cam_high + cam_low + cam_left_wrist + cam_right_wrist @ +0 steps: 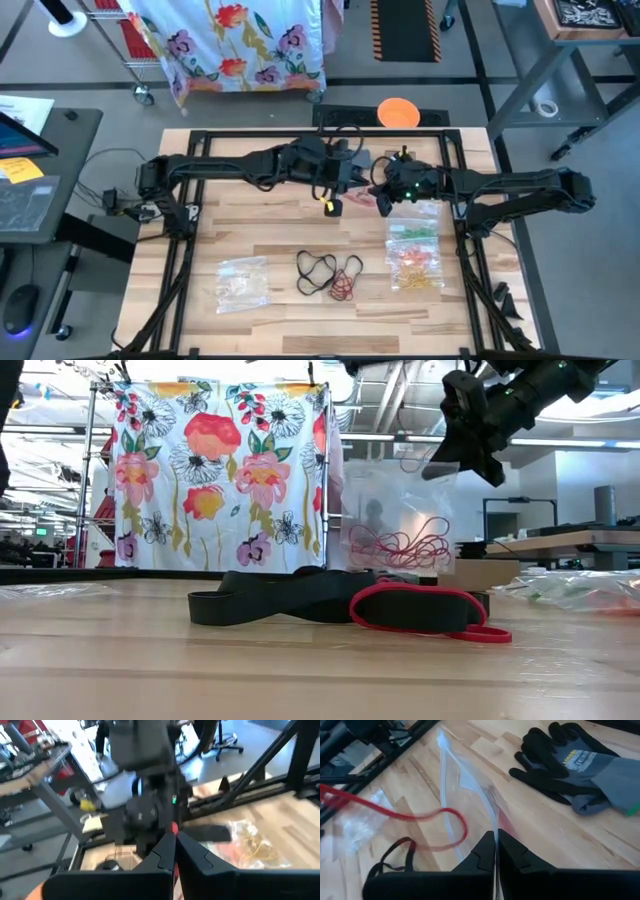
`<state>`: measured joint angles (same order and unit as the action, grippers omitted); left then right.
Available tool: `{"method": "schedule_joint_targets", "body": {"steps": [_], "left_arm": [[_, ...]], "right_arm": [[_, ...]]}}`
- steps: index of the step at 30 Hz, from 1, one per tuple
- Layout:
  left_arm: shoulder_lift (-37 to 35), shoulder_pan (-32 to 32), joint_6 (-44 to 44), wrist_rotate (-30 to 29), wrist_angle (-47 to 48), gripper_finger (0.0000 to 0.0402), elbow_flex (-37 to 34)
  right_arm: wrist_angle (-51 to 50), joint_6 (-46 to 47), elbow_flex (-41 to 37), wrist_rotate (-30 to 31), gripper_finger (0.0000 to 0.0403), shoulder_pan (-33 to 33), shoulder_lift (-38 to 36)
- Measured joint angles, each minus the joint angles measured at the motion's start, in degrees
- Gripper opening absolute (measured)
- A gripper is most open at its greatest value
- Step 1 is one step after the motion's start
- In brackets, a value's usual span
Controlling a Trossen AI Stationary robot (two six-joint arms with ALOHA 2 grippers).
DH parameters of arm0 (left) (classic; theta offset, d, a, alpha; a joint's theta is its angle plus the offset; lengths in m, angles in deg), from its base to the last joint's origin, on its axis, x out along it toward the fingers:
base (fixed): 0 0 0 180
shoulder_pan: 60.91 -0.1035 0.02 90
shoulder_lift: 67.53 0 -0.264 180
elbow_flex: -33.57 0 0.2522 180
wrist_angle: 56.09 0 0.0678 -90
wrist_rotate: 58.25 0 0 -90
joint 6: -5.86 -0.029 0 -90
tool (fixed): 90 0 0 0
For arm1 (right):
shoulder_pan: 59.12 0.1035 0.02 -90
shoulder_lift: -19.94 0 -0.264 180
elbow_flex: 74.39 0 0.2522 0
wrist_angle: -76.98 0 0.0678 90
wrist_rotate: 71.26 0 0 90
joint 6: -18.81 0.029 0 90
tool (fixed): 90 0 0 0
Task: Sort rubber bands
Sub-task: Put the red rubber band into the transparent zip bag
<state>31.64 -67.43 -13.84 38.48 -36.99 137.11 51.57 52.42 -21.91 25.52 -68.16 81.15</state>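
Wooden tabletop below, my right gripper (496, 836) is clamped on a clear bag's (397, 510) rim, holding it up; my left gripper (174, 837) pinches a red band (420, 817), presumably to bag it. Black and red rubber bands (328, 274) lie near the front edge.

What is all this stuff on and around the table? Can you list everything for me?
loose rubber bands: several, black and red, front middle of the table
held bag: one, clear with red bands inside, hanging from the right gripper
side bags: two, clear, holding green, orange and yellow bands, right side
left bag: one, clear, pale contents, front left
gloves: two, black and grey, on the wood
floral cloth: one, on a rack behind
left gripper: shut on a red band
right gripper: shut on the held bag's edge
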Motion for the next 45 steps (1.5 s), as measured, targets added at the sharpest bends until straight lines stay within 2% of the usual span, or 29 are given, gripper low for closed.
{"method": "schedule_joint_targets", "body": {"steps": [8, 17, 25, 30, 34, 39, 43, 45], "left_arm": [[3.22, -1.58, 0.51, -0.18, 1.41, 0.0001, -0.02], [2.52, -2.01, -0.83, -2.31, 3.72, 0.0001, -0.01], [3.11, -2.01, 0.33, -3.03, 11.92, 0.0001, 0.04], [3.11, -1.67, 0.81, -3.14, 11.57, 0.0005, 0.04], [3.11, -1.51, 0.98, -3.27, 11.83, 0.0030, 0.04], [4.21, -1.55, 2.36, -8.55, 12.89, 0.0084, 0.06], [5.47, -1.58, 10.20, -9.79, 13.63, 0.0119, 0.24], [5.46, -1.57, 9.85, -9.15, 14.37, 0.0126, 0.24]], "right_arm": [[-0.01, 0.00, 0.00, -1.66, 0.0011, 0.04, 0.00], [-0.05, 0.00, 0.00, -2.46, 0.0011, 0.02, 0.00], [-0.10, -0.01, 0.00, -2.47, 0.0011, 0.02, 0.00], [0.17, -0.03, 0.00, -2.46, 0.0011, 0.02, -0.02], [0.17, -0.03, 0.00, -2.46, 0.0011, 0.02, -0.01], [0.21, -0.05, 0.00, -2.46, 0.0011, 0.02, 0.00], [0.16, -0.05, 0.00, -2.46, 0.0011, 0.02, -0.01], [0.14, -0.08, -0.02, -2.46, 0.0011, 0.02, 0.00]]}}
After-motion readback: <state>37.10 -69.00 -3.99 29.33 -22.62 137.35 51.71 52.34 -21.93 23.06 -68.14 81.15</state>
